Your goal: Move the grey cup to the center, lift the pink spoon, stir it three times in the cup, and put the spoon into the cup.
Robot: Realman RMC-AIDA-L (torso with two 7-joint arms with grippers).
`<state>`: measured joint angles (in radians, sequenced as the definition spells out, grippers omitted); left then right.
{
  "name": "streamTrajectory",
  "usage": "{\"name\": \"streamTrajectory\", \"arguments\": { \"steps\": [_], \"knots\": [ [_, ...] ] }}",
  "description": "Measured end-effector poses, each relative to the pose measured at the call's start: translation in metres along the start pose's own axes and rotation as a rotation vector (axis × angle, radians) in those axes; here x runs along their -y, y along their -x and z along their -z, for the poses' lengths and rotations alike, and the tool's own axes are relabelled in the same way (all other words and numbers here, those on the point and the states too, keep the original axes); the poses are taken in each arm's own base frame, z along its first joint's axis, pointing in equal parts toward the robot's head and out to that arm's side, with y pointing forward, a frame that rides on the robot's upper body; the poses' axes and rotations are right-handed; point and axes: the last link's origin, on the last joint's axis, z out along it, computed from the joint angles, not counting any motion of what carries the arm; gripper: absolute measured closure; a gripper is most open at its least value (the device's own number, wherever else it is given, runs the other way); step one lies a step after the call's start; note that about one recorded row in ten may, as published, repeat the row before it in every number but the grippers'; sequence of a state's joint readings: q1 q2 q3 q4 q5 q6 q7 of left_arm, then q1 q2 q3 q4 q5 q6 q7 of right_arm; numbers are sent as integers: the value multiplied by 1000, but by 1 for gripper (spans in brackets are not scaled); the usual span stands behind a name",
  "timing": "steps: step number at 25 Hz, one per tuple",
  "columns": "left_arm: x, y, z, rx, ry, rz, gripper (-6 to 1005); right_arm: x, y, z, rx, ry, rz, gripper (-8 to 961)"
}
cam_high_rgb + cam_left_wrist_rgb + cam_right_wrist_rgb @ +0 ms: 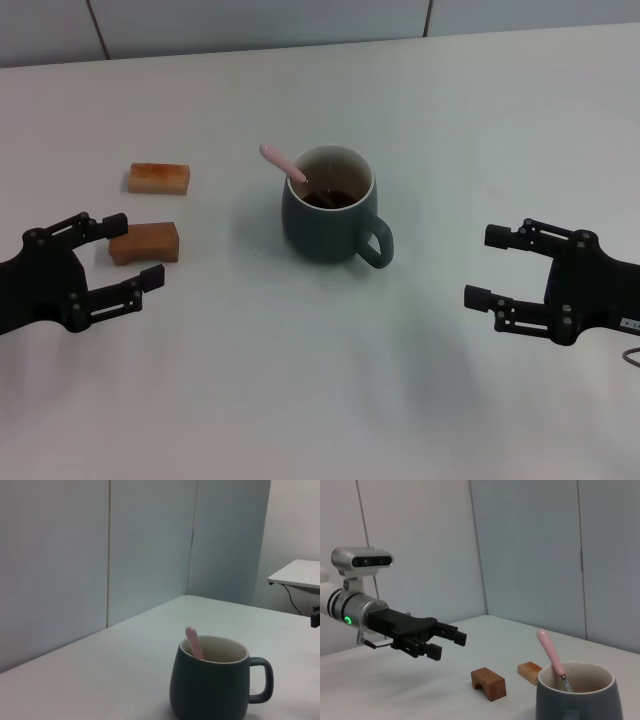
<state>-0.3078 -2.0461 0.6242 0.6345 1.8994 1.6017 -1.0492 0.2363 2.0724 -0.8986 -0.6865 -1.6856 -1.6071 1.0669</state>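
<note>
The grey cup (pixel 328 208) stands mid-table (pixel 300 400), its handle turned toward my right side, dark liquid at its bottom. The pink spoon (pixel 284 164) rests inside it, leaning on the rim with its handle sticking out toward my left. Two wooden blocks (pixel 146 243) lie well to the left of the cup. My left gripper (pixel 132 252) hovers just beside the nearer block, jaws spread and holding nothing. My right gripper (pixel 488 266) hangs apart from the cup, jaws spread too.
</note>
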Motion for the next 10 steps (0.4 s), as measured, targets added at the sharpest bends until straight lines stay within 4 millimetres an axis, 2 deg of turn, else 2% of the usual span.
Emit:
{"name": "streamTrajectory", "arguments": {
  "steps": [10],
  "knots": [
    [-1, 2, 0, -7, 1, 20, 191, 0, 1, 0, 1, 2, 1, 166]
  ]
}}
